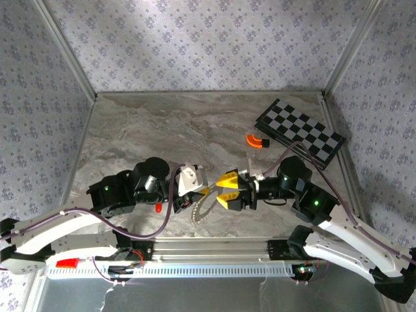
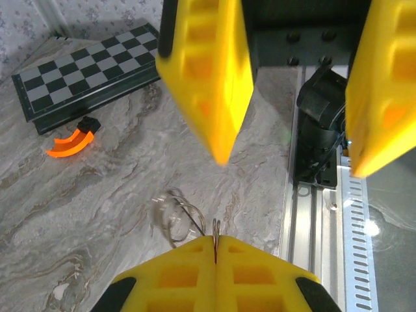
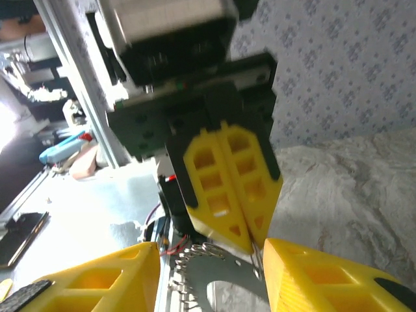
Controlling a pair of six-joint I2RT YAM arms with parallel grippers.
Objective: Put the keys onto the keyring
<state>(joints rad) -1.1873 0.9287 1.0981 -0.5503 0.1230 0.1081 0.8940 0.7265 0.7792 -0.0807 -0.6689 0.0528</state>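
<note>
Keyring sits near the middle of the surface's front edge, its wire pinched tight by the left gripper, I'd guess to steady it, while the right gripper hangs beside it, jaws half open.

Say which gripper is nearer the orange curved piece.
Right. In the top view the right gripper is below-left of the orange curved piece; the left gripper lies further left.

Back wall, side walls: grey-lilac wallpaper, small floral repeat. Brighter patch upper centre of back wall. Aluminium posts slant in from upper corners. Tabletop: grey-beige marble veining, mid-frame. Slotted metal rail along bottom.
</note>
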